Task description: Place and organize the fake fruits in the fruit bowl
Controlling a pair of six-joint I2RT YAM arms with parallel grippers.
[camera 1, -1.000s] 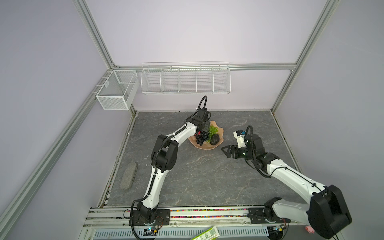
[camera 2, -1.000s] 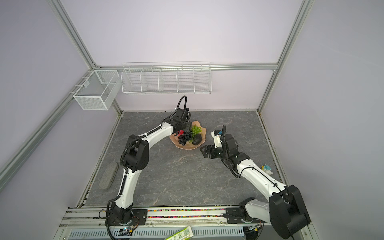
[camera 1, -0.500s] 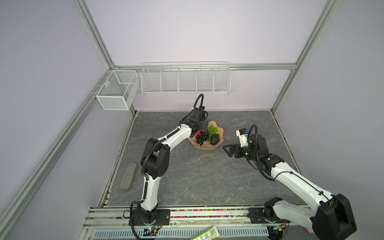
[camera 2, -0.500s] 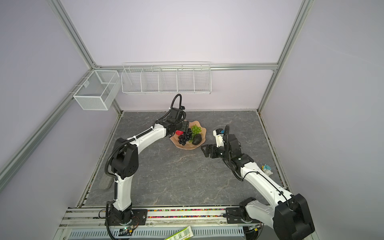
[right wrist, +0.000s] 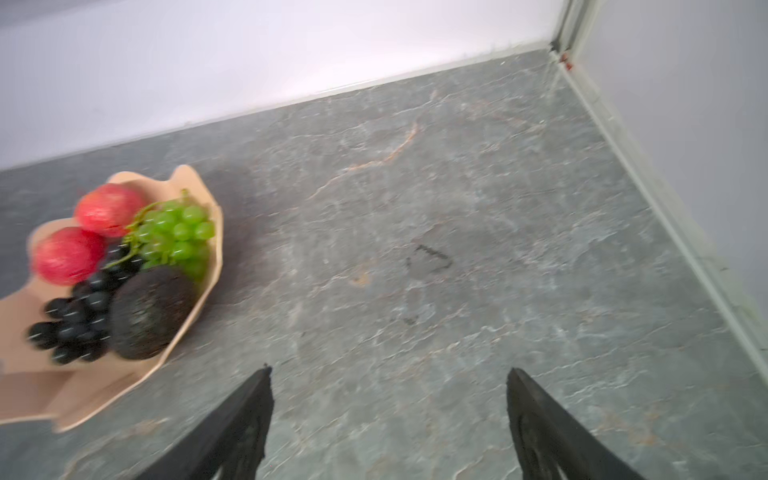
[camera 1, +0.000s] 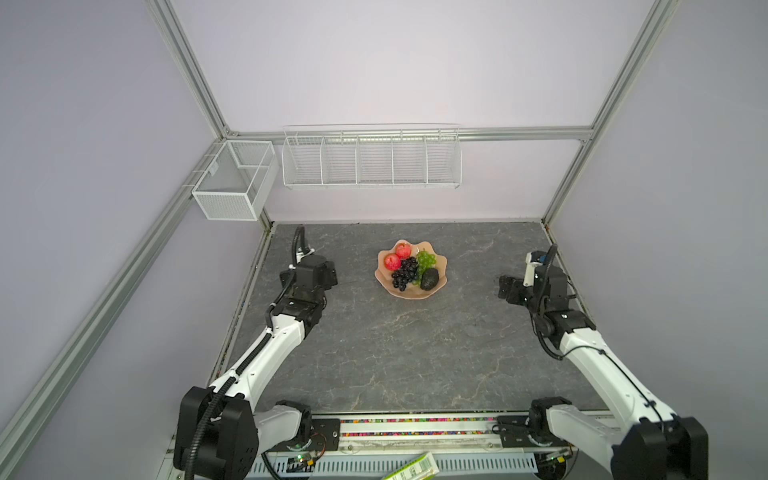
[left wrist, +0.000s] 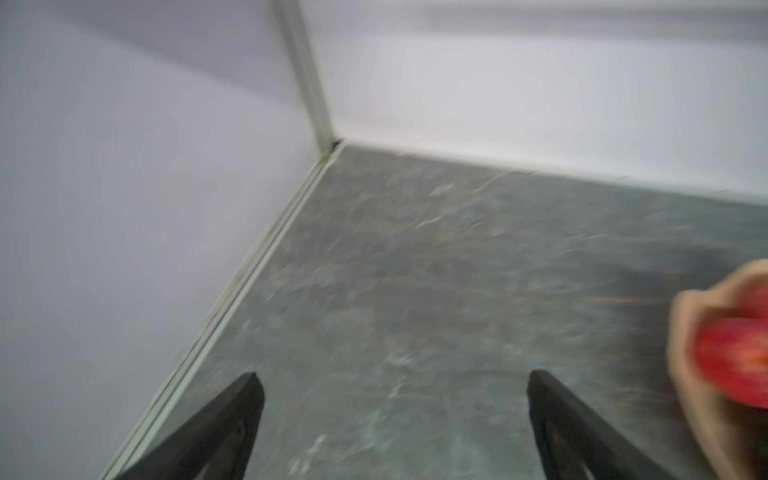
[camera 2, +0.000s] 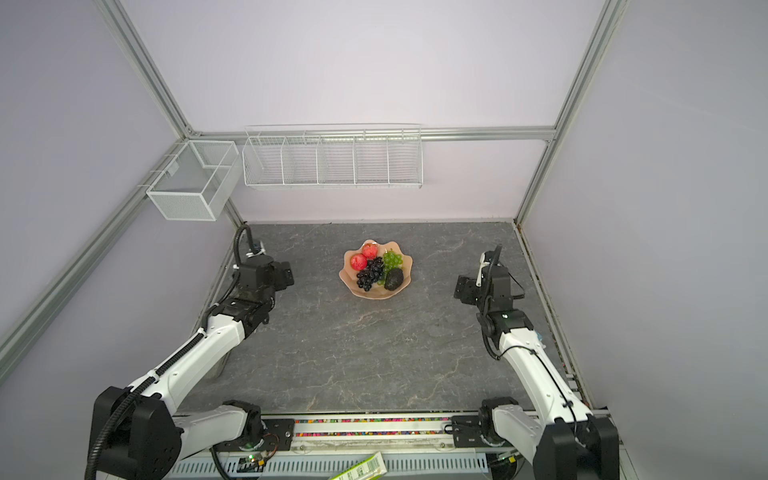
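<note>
**All five fruits in the bowl, both sets of fingers spread**

Your fruit bowl point(camera 1: 410, 294) stands on the grey marbled worktop point(camera 1: 395, 353), toward the back wall and roughly midway between the two arms. Inside it, the far red apple point(camera 1: 402, 250) and the near red apple point(camera 1: 392, 262) lie side by side on the left part. The dark grape bunch point(camera 1: 404, 273) runs down the middle. The green grape bunch point(camera 1: 426, 259) sits at the far right. The avocado point(camera 1: 429, 278) lies at the near right, against both bunches.

Your left fingers point(left wrist: 224, 424) are spread wide with nothing between them, over bare worktop near the left wall and well apart from the bowl. The left wrist view is blurred and catches only the bowl's rim and parts of both apples at its edge.

Your right fingers point(right wrist: 237, 419) are also spread wide and hold nothing, over bare worktop on the right side, well apart from the bowl.

A green-and-white packet point(camera 1: 413, 471) lies at the front edge below the rail. It carries print, but it is too small to read.
</note>
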